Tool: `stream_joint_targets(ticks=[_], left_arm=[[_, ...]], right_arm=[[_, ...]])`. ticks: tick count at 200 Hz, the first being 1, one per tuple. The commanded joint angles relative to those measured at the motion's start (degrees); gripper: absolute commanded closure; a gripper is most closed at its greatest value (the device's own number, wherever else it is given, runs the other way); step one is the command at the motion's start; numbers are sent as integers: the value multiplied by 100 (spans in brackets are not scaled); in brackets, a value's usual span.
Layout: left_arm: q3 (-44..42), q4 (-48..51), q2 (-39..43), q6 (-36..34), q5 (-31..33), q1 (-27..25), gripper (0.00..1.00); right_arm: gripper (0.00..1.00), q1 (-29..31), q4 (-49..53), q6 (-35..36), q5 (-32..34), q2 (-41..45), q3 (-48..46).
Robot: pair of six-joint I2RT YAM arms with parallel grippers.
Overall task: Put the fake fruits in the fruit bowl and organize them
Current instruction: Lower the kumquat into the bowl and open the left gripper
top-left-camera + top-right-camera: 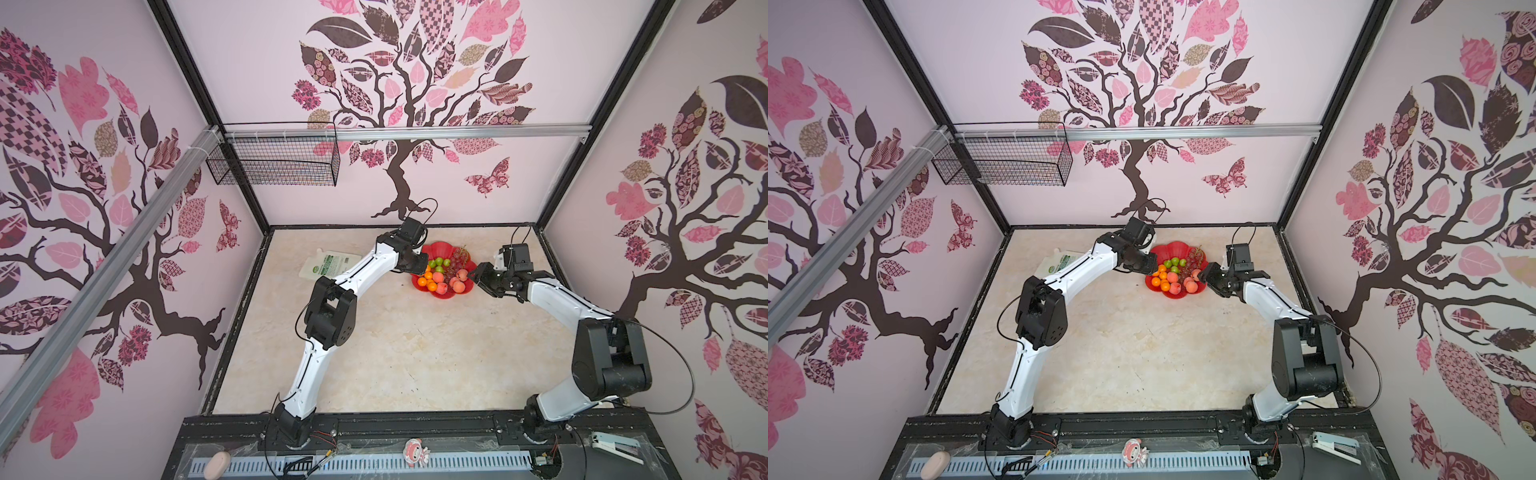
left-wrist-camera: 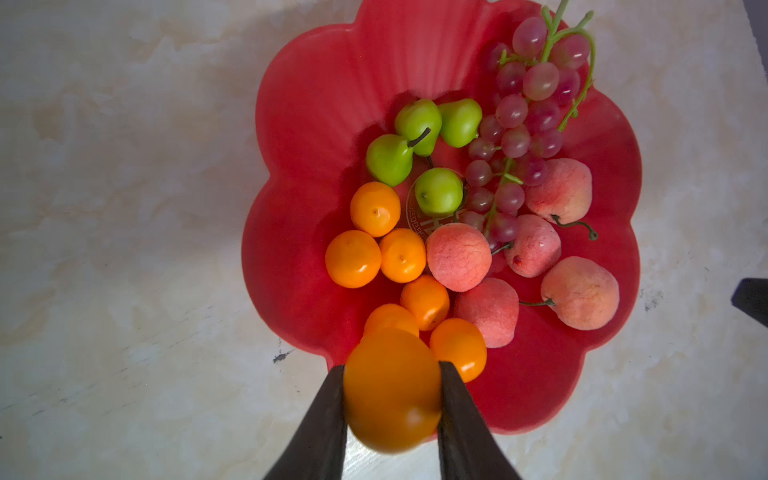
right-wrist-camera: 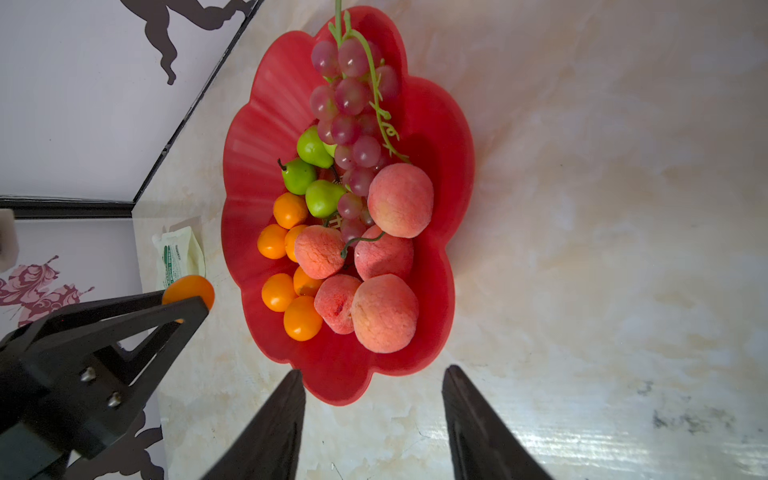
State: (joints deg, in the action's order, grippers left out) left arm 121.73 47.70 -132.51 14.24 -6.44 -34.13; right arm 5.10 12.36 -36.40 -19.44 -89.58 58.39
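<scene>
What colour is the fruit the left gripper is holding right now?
Orange. The held fruit shows best in the left wrist view.

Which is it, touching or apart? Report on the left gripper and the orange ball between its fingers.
Touching. The left wrist view shows the left gripper closed on the orange ball, both fingers pressed against its sides with no gap.

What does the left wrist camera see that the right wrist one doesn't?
Only the left wrist view: all four pears clearly, and the orange ball close up in the left gripper. Only the right wrist view: the white pouch and the patterned wall. Both: the fruit bowl holding the grape bunch, peaches and oranges.
</scene>
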Motion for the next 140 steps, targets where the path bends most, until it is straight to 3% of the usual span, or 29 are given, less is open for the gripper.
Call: stream_joint_targets(ticks=[1,84,140], left_arm=[[466,293,-270,-179,200,-80,68],[949,727,-719,-332,782,-217,66],[1067,814,-836,-325,827,-219,58]], right_arm=[[43,-35,105,129,-72,308,1],[43,-67,178,231,-73,328,-15],[43,-73,196,251,-87,339,-7]])
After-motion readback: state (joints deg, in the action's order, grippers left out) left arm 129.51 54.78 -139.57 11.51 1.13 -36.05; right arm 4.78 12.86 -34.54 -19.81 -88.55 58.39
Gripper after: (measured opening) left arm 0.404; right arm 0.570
